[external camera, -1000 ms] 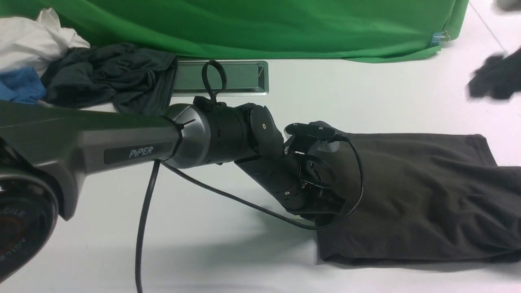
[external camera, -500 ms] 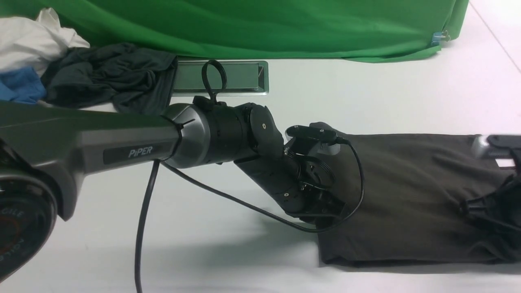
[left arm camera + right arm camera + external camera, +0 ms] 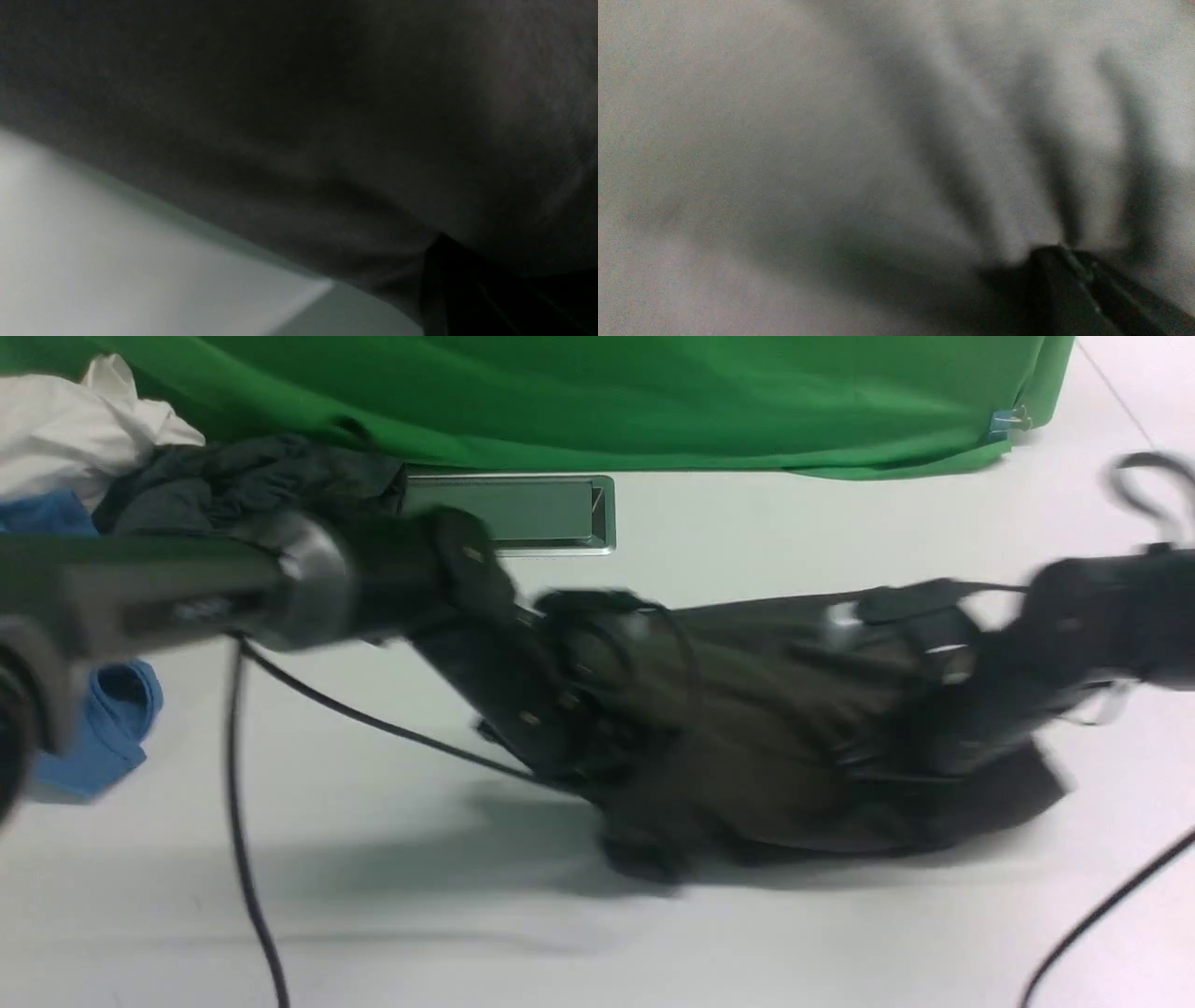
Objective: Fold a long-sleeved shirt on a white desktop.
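Observation:
The long-sleeved shirt [image 3: 775, 747], very dark brown-black, hangs bunched between my two arms just above the white desktop [image 3: 747, 551]; the front view is motion-blurred. My left gripper [image 3: 607, 775] is shut on the shirt's left end, and a corner droops below it. My right gripper [image 3: 887, 747] is shut on the right part. Dark fabric [image 3: 280, 116] fills the left wrist view above the left gripper [image 3: 441, 242], with bare desktop [image 3: 117, 261] beside it. In the right wrist view, folds of the shirt [image 3: 831, 140] run out from the closed right gripper [image 3: 1057, 249].
A grey metal hatch [image 3: 523, 513] sits behind the arms, below the green cloth [image 3: 607, 392]. At the back left lie a charcoal garment [image 3: 243, 471] and a white cloth [image 3: 75, 420], with a blue shirt [image 3: 103, 728] nearer. Black cables [image 3: 243, 821] trail over the desktop.
The right arm came in from the right and shut on the shirt's right end. Both arms then swung left, and the flat shirt is now gathered up and shifted left.

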